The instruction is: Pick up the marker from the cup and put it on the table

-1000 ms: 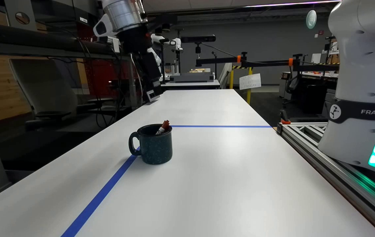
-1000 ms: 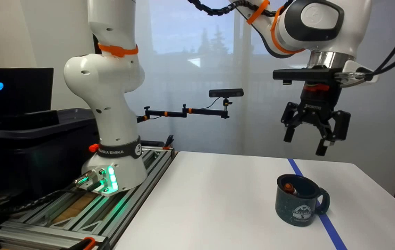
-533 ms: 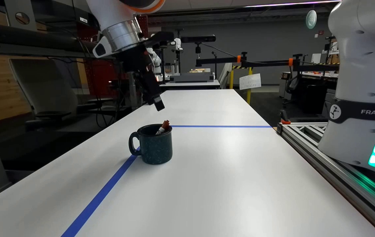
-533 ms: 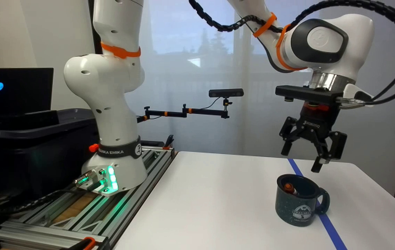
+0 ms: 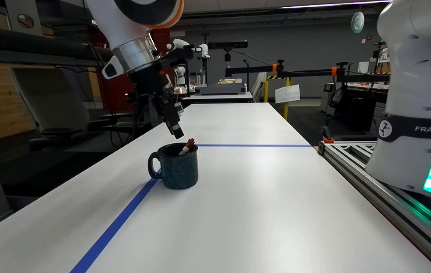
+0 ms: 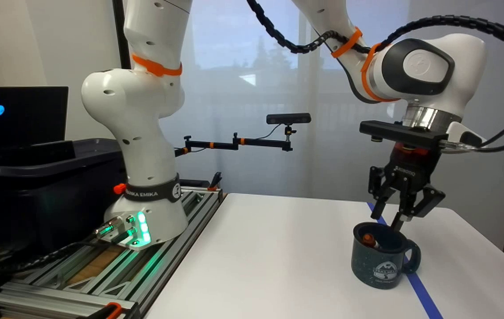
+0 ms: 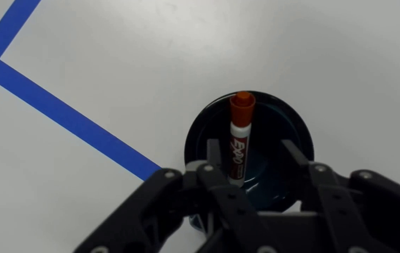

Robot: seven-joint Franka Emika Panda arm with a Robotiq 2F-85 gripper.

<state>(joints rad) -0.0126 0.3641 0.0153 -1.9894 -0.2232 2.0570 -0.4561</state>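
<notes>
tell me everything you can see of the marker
The marker is a slim, plastic-looking stick with an orange-red cap, a white barrel and a dark red label reading EXPO. It leans inside the mug, cap end up on the side away from the handle, and pokes above the rim in an exterior view. Where its lower end rests is unclear. The end effector, jaws apart, does not touch it.

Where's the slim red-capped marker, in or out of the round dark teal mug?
In: the wrist view shows the marker leaning within the mug.
</notes>
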